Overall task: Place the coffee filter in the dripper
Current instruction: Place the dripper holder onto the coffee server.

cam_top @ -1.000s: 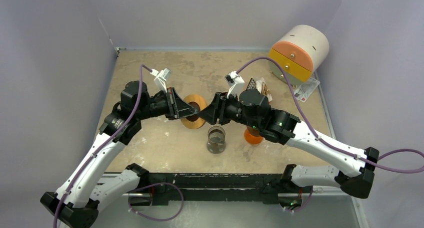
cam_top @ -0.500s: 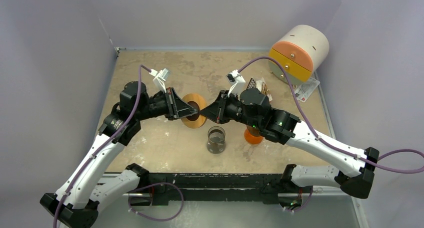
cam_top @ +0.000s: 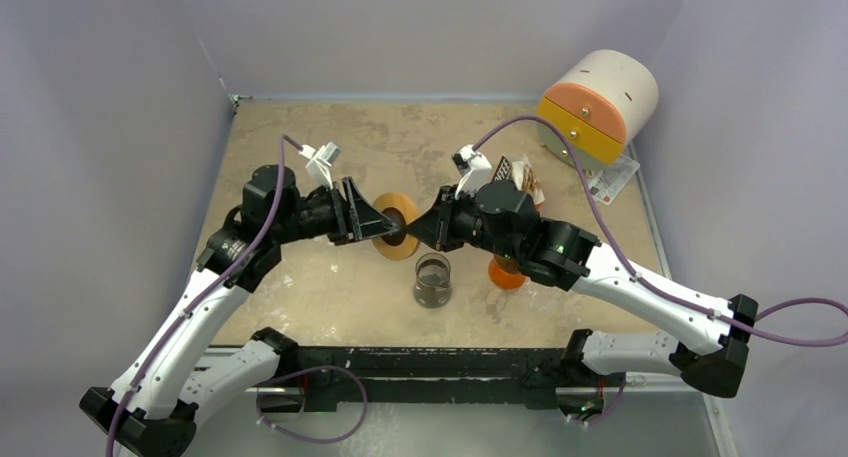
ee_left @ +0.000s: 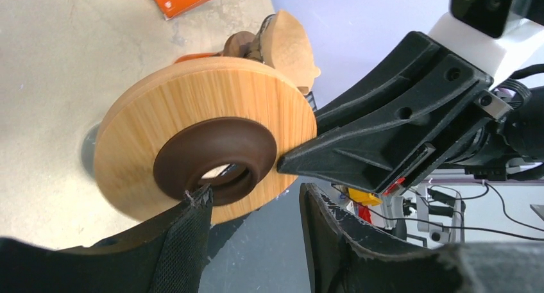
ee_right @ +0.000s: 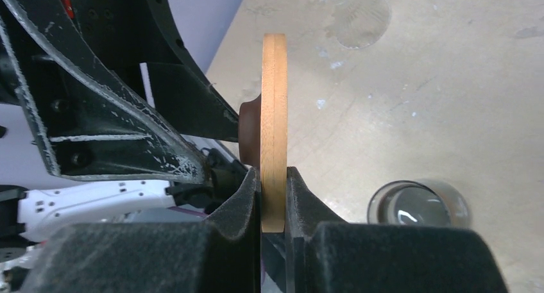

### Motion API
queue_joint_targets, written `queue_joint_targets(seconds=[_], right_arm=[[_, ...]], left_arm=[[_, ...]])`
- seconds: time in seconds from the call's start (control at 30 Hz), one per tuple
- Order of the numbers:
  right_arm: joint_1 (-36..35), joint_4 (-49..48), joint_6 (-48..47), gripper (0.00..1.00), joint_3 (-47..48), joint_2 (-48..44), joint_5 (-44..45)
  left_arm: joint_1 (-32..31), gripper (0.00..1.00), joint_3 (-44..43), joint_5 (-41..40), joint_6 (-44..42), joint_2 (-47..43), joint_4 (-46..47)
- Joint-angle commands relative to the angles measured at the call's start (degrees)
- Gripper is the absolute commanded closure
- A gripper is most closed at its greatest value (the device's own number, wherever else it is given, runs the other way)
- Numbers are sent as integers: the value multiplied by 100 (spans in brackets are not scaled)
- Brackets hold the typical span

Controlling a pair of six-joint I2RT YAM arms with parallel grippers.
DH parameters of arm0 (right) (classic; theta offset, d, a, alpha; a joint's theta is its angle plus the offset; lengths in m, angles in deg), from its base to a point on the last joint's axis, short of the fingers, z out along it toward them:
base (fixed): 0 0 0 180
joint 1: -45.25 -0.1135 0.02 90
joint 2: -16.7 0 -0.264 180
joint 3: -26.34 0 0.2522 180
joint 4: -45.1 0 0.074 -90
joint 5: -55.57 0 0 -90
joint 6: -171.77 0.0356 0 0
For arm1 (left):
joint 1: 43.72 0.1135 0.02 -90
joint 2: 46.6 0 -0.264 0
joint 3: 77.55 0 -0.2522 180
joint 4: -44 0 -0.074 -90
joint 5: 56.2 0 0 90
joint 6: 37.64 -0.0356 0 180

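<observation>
The dripper (cam_top: 397,227) is a round wooden disc with a dark brown ring at its hole. It is held on edge above the table. My right gripper (ee_right: 274,177) is shut on the disc's rim (ee_right: 274,113). My left gripper (ee_left: 253,193) is open, and one fingertip (ee_left: 195,203) touches the brown ring (ee_left: 215,158). A tan paper-like piece (ee_left: 292,43) shows behind the disc; I cannot tell whether it is the coffee filter. A small stack of brownish items (cam_top: 520,177) lies at the back right.
A glass cup (cam_top: 432,280) stands just in front of the disc and also shows in the right wrist view (ee_right: 420,204). An orange object (cam_top: 505,274) sits under the right arm. A white drum with an orange front (cam_top: 600,102) stands at the back right.
The disc has shifted slightly right and toward the front, and both grippers have moved with it. The right gripper's hold on the rim is new.
</observation>
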Motion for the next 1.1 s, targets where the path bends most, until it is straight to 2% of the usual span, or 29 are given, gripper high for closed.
queue_joint_targets(seconds=[0.0, 0.17, 0.4, 0.47, 0.53, 0.77, 0.9, 1.07], right_arm=[[-21, 82, -954, 100, 162, -141, 409], [-24, 81, -2699, 100, 100, -224, 846], [-24, -647, -5285, 100, -572, -673, 382], [-24, -878, -5538, 100, -810, -819, 106], [-24, -969, -6794, 100, -1012, -967, -199], [-86, -1335, -8919, 100, -1681, -1559, -1212], [-173, -1490, -10251, 100, -2064, -1849, -1481], [-371, -1850, -11123, 100, -2464, -2090, -1291]], left_arm=[[32, 49, -266, -172, -179, -88, -480], [35, 47, -438, -340, -320, -228, -898], [36, 46, -500, -626, -330, -356, -1245], [32, 45, -420, -426, -151, -369, -1081], [36, 44, -262, -38, 124, -375, -645], [35, 44, 151, 593, 827, -366, 318], [37, 44, 456, 861, 1166, -370, 664], [34, 44, 675, 1028, 1362, -428, 792]])
